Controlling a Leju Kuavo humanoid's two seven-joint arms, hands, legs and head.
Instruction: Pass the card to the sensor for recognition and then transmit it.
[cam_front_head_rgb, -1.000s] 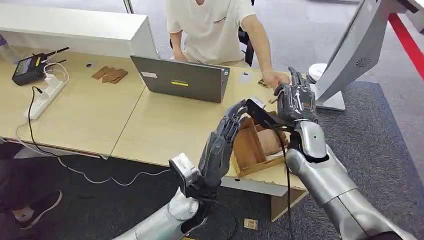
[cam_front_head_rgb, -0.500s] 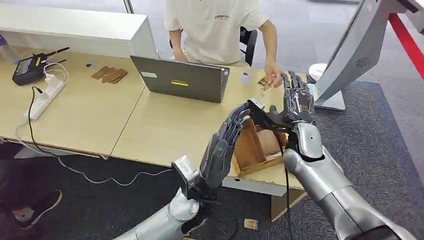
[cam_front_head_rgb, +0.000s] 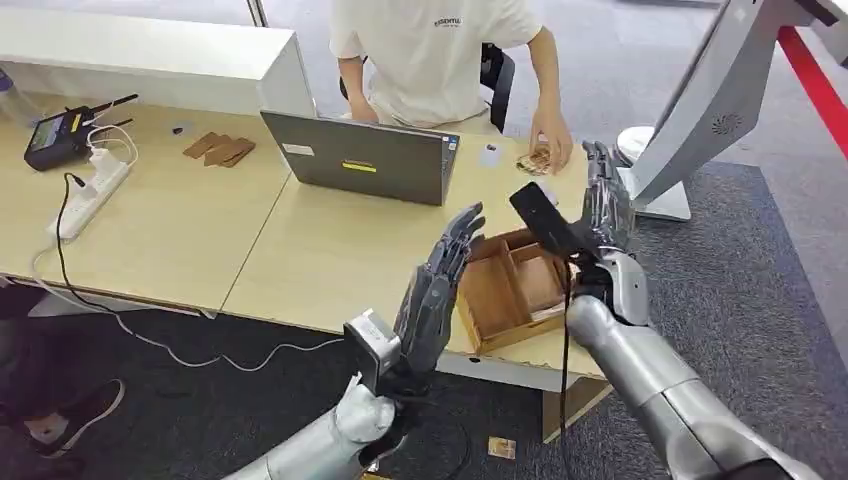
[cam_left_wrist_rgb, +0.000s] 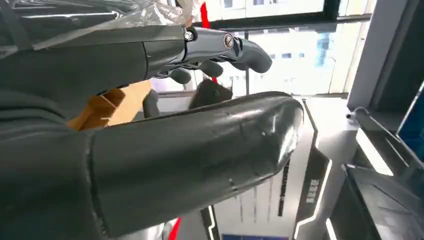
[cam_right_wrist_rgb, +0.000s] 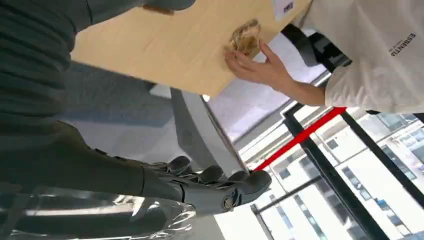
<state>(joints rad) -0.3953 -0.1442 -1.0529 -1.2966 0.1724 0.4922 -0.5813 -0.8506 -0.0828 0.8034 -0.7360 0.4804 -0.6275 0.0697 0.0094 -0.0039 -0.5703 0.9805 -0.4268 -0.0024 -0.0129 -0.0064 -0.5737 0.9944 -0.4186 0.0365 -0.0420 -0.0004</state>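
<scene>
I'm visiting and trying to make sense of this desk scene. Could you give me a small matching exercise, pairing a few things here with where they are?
Things:
1. black camera mount
2. grey laptop
3. brown wooden compartment tray
4. white power strip

Places:
a. at the table's near edge, between the two robot arms
b. on the right wrist
c. far left of the table, with a black cable
d. in front of the seated person

Pairs: 1-b, 2-d, 3-a, 4-c
</scene>
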